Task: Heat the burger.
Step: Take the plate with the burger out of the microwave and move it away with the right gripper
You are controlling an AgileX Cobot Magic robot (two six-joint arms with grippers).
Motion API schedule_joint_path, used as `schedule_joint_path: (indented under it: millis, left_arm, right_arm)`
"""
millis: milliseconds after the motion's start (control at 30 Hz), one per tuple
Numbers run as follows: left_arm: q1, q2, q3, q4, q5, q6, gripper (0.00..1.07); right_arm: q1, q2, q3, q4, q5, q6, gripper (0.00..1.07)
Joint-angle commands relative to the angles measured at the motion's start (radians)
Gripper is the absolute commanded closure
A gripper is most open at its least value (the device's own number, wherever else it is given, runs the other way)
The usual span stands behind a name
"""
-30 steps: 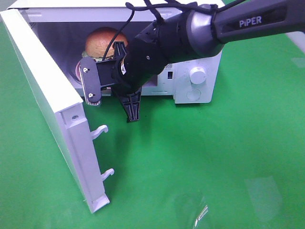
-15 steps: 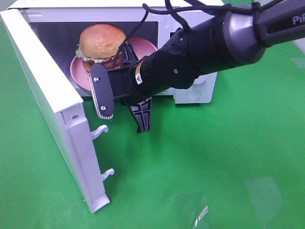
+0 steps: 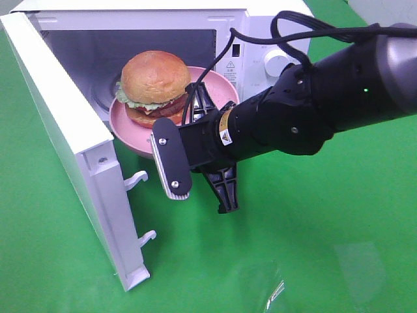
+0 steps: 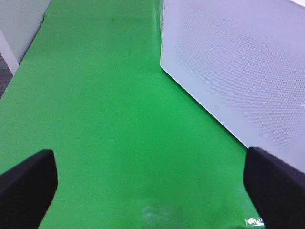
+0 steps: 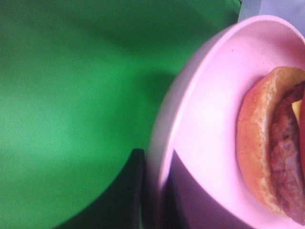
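The burger, with a golden bun, lettuce frill and dark patty, sits on a round pink plate at the mouth of the open microwave. The plate juts out past the front of the cavity. My right gripper is shut on the plate's near rim. In the right wrist view the plate fills the right half of the frame, with its rim pinched between the dark fingers of the right gripper and the burger close by. My left gripper stands wide open over green cloth, holding nothing.
The microwave door is swung open to the left, its latch hooks pointing out. The left wrist view shows the door's white outer face beside that gripper. Green cloth covers the table in front and to the right.
My right arm has drawn back toward the front right, carrying the plate and burger from deep in the cavity to its mouth. The door has not moved.
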Motion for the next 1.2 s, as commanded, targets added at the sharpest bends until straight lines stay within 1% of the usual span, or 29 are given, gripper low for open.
schedule_joint_path:
  millis: [33, 67, 100, 133, 233, 267, 300, 367, 400, 433, 467, 500, 600, 667, 700, 733, 833, 867, 900, 933, 967, 1033, 1133, 1167, 1200]
  left_arm:
    - [0.002, -0.003, 0.005, -0.003, -0.016, 0.003, 0.08]
    - [0.002, -0.003, 0.005, -0.003, -0.016, 0.003, 0.08]
    - [0.002, -0.003, 0.005, -0.003, -0.016, 0.003, 0.08]
    - [0.002, -0.003, 0.005, -0.003, -0.016, 0.003, 0.08]
    - [0.002, -0.003, 0.005, -0.003, -0.016, 0.003, 0.08]
    - [0.002, -0.003, 0.005, -0.003, -0.016, 0.003, 0.08]
    - [0.002, -0.003, 0.005, -0.003, -0.016, 0.003, 0.08]
    - [0.002, -0.003, 0.005, -0.003, -0.016, 0.003, 0.08]
    - [0.002, -0.003, 0.005, -0.003, -0.016, 0.003, 0.08]
    - [0.002, -0.003, 0.005, -0.003, -0.016, 0.003, 0.08]
    - [0.002, -0.003, 0.005, -0.003, -0.016, 0.003, 0.08]
    - [0.002, -0.003, 0.005, -0.003, -0.016, 0.003, 0.08]
    - [0.002, -0.003, 0.005, -0.003, -0.016, 0.003, 0.08]
    - [0.002, -0.003, 0.005, -0.003, -0.016, 0.003, 0.08]
    - [0.002, -0.003, 0.005, -0.003, -0.016, 0.003, 0.08]
    - [0.002, -0.003, 0.005, -0.003, -0.016, 0.003, 0.08]
    - [0.002, -0.003, 0.005, -0.003, -0.016, 0.003, 0.08]
    - [0.002, -0.003, 0.005, -0.003, -0.016, 0.003, 0.08]
    - [0.002, -0.003, 0.005, -0.003, -0.016, 0.003, 0.08]
    - [0.002, -0.003, 0.005, -0.003, -0.016, 0.003, 0.08]
    - [0.002, -0.003, 0.005, -0.003, -0.016, 0.003, 0.08]
    - [0.002, -0.003, 0.005, -0.003, -0.016, 0.003, 0.08]
    - [0.002, -0.003, 0.005, -0.003, -0.016, 0.003, 0.08]
    - [0.002, -0.003, 0.005, -0.003, -0.016, 0.003, 0.08]
    - [0.002, -0.003, 0.005, -0.003, -0.016, 0.003, 0.08]
  right_arm:
    - [-0.014, -0.091, 0.07, 0.015, -0.065, 0.029, 1.07]
    - [-0.014, -0.126, 0.11, 0.015, -0.074, 0.029, 1.07]
    - [-0.014, -0.126, 0.11, 0.015, -0.074, 0.029, 1.07]
    - [-0.014, -0.157, 0.145, 0.015, -0.076, 0.029, 1.07]
    - [-0.014, -0.173, 0.164, 0.015, -0.073, 0.029, 1.07]
    - [-0.014, -0.208, 0.202, 0.015, -0.073, 0.029, 1.07]
    - [-0.014, -0.208, 0.202, 0.015, -0.073, 0.029, 1.07]
    - [-0.014, -0.286, 0.272, 0.015, -0.072, 0.028, 1.07]
    - [-0.014, -0.286, 0.272, 0.015, -0.072, 0.028, 1.07]
    - [-0.014, -0.326, 0.306, 0.015, -0.071, 0.028, 1.07]
    - [-0.014, -0.326, 0.306, 0.015, -0.071, 0.028, 1.07]
    - [-0.014, -0.372, 0.342, 0.015, -0.065, 0.028, 1.07]
    - [-0.014, -0.391, 0.36, 0.015, -0.062, 0.028, 1.07]
    - [-0.014, -0.481, 0.414, 0.015, -0.036, 0.029, 1.07]
    - [-0.014, -0.481, 0.414, 0.015, -0.036, 0.029, 1.07]
    - [-0.014, -0.536, 0.44, 0.015, -0.009, 0.029, 1.07]
    - [-0.014, -0.582, 0.464, 0.015, 0.015, 0.029, 1.07]
    - [-0.014, -0.633, 0.484, 0.015, 0.046, 0.035, 1.07]
    - [-0.014, -0.633, 0.484, 0.015, 0.046, 0.035, 1.07]
    - [-0.014, -0.677, 0.498, 0.015, 0.102, 0.053, 1.07]
    - [-0.014, -0.677, 0.498, 0.015, 0.102, 0.053, 1.07]
    - [-0.014, -0.769, 0.525, -0.009, 0.199, 0.118, 1.07]
    - [-0.014, -0.787, 0.53, -0.018, 0.214, 0.135, 1.07]
    - [-0.014, -0.828, 0.538, -0.045, 0.248, 0.19, 1.07]
    - [-0.014, -0.828, 0.538, -0.045, 0.248, 0.19, 1.07]
